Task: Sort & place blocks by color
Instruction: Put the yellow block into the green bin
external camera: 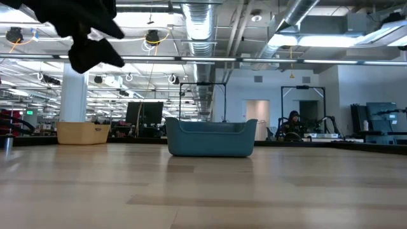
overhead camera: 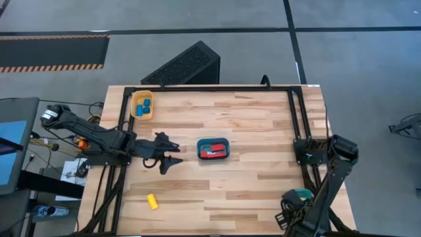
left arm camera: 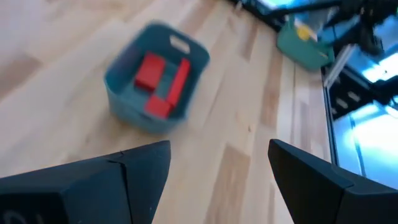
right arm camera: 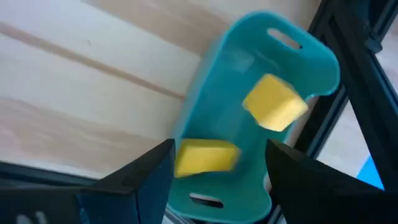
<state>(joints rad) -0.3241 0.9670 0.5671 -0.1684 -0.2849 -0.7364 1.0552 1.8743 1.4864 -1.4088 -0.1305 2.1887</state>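
Three red blocks [left arm camera: 163, 81] lie in a teal tray [overhead camera: 213, 140] at the table's middle, which also shows as the teal tray [external camera: 210, 138] in the low view. My left gripper [overhead camera: 172, 158] hovers open just left of that tray, holding nothing; the left wrist view shows the left gripper [left arm camera: 217, 168] with its fingers spread wide. Blue blocks [overhead camera: 146, 105] sit in the yellow-orange tray [overhead camera: 135, 108] near the far left corner. One yellow block [overhead camera: 152, 201] rests on the table near the front left. My right gripper [right arm camera: 217, 168] is open above a second teal tray [right arm camera: 249, 68] holding two yellow blocks [right arm camera: 273, 102].
A black metal frame [overhead camera: 210, 88] runs along the table's far edge and both sides. The second teal tray [overhead camera: 303, 194] sits at the near right corner under the right arm. Bare wood lies between the two teal trays and along the near edge.
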